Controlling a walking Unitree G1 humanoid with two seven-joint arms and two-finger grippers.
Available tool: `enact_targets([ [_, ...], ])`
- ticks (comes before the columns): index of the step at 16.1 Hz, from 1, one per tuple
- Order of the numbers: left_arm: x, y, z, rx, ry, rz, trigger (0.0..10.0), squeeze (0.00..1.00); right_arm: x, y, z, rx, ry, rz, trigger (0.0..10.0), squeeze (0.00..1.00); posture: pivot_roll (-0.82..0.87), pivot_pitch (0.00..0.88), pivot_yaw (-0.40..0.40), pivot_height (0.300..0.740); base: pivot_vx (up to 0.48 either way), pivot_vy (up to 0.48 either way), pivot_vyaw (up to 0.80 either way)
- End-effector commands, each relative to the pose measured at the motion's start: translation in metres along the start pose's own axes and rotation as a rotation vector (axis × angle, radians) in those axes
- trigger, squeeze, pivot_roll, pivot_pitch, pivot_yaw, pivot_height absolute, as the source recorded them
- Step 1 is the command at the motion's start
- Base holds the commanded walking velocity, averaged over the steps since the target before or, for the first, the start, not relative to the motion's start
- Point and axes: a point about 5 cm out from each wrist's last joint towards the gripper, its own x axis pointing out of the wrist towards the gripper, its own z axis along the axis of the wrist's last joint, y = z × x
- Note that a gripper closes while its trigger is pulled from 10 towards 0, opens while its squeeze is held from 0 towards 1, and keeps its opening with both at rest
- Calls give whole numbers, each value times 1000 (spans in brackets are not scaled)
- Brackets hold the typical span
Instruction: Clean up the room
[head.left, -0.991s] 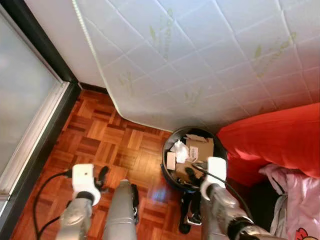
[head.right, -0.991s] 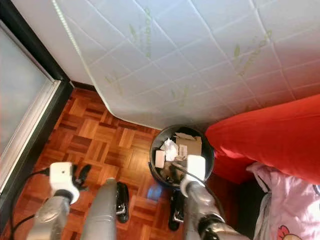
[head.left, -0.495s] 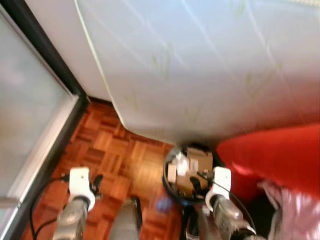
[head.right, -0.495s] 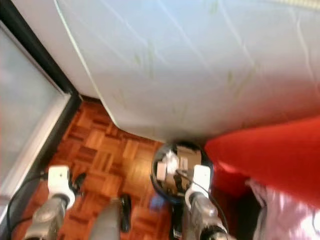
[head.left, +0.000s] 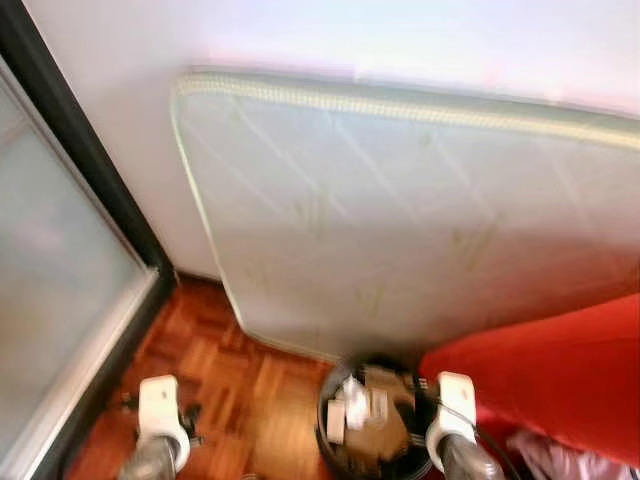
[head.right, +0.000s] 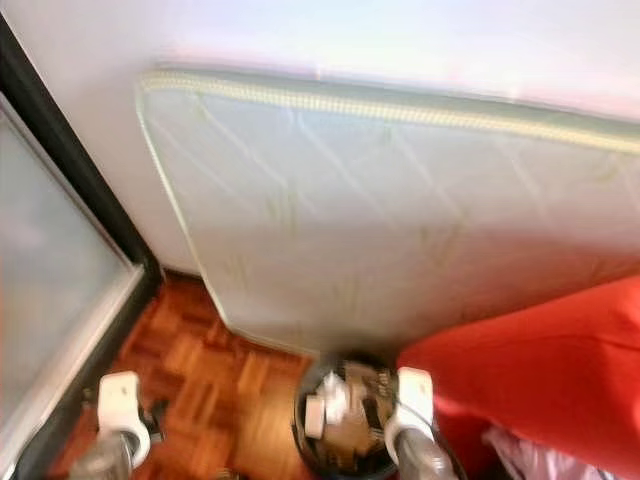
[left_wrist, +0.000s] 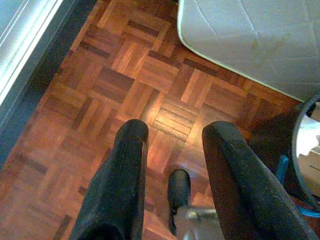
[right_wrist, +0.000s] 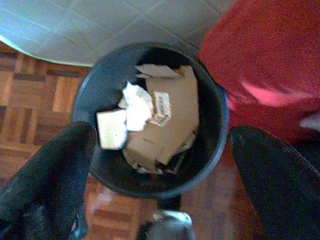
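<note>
A black round bin (head.left: 340, 395) stands on the parquet against the mattress, holding brown cardboard (right_wrist: 167, 125) and crumpled white paper (right_wrist: 135, 107). My right gripper (right_wrist: 162, 135) hangs open right above the bin's mouth, one finger (right_wrist: 50, 170) on each side and nothing between them. Over bare parquet to the bin's left, my left gripper (left_wrist: 175, 127) is open and empty. The bin's rim (left_wrist: 300, 150) shows at the edge of the left wrist view. Both white wrists, left (head.left: 160, 405) and right (head.left: 452, 398), sit at the bottom of the eye views.
A white quilted mattress (head.left: 400, 220) leans against the pale wall (head.left: 300, 35) behind the bin. Something red and soft (head.left: 550, 370) lies at the right, touching the bin. A dark-framed frosted sliding door (head.left: 50, 290) bounds the left. Parquet floor (left_wrist: 115, 75) lies between door and bin.
The camera has tilted up, so the mattress's top edge and the wall now show and the arms sit lower in the picture. Both grippers stay open, the right one over the bin.
</note>
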Motion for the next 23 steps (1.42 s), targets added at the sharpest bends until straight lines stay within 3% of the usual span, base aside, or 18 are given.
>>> enact_targets([
  [1,-5,-1,-22,7,95,8,10000,0,-3,-7,-13,-6,46,-26,10000,0,80,0,-16,740,0,0,0],
  [4,-8,-2,-33,40,156,-4,10000,0,-8,-13,-28,-21,71,-43,10000,0,29,0,12,740,0,0,0],
  [10,-10,-4,-39,44,165,1,10000,0,-15,-32,-38,18,66,-121,10000,0,34,17,7,740,0,0,0],
  [23,-18,-4,-54,80,183,-8,10000,0,-14,-20,-43,-29,81,-55,10000,0,45,88,-1,740,0,0,0],
])
